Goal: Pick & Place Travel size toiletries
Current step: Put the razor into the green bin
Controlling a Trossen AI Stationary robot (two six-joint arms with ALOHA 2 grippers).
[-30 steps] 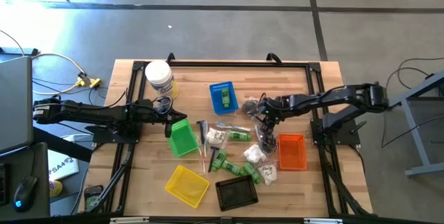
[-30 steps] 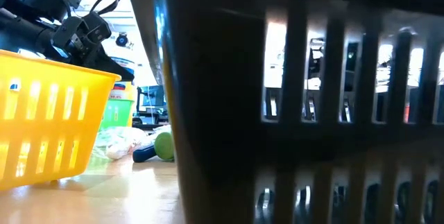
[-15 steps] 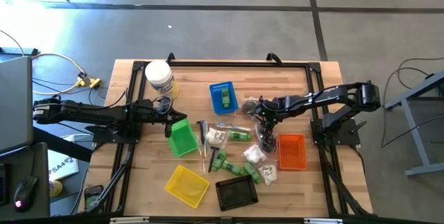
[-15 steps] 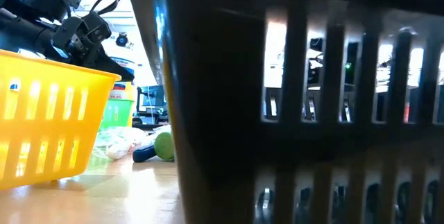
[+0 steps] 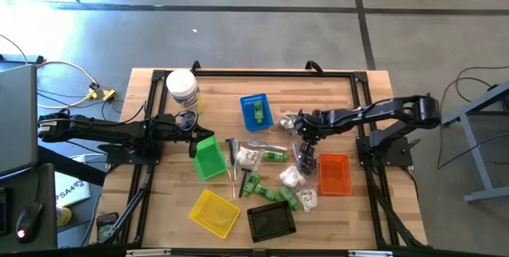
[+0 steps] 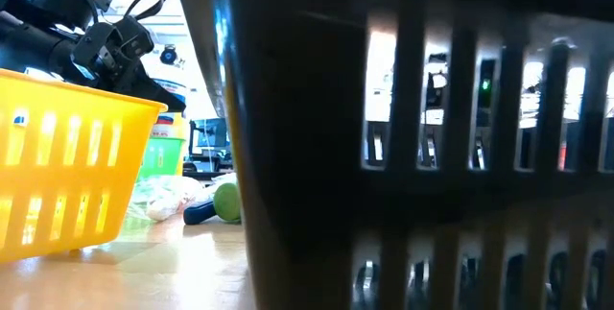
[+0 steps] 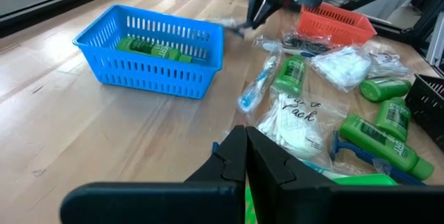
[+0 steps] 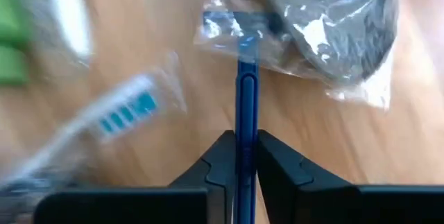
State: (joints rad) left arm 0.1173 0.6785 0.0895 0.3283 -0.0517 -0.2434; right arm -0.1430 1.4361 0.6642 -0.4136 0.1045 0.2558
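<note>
Broadly, the wooden bench [image 5: 159, 209] fills the high view, with both dark arms reaching in from its two sides. Five mesh baskets sit on it: a black basket [image 5: 271, 222] at the near edge, so close to the low camera that it blocks most of that view, a yellow basket [image 5: 215, 212] beside it, a green basket [image 5: 210, 157] near the left arm, an orange basket [image 5: 335, 173] on the right, and a blue basket [image 5: 256, 110] farther back holding a green item. A white jar [image 5: 182, 90] stands near the far left corner.

The travel size toiletries [image 5: 270, 179] lie scattered across the middle of the bench, between the green and orange baskets: green bottles [image 7: 388, 135], white soft packets [image 7: 343, 64], a wrapped toothbrush [image 8: 118, 116] and a clear bag of dark pieces [image 8: 333, 23].

The right gripper [image 5: 298, 122] sits between the blue and orange baskets, at the far edge of the pile; its fingers are pinched tight on a thin blue stick [image 8: 245, 106], which points toward the clear bag.

The left gripper [image 7: 245, 156] waits beside the green basket, its fingers pressed together with nothing between them.
</note>
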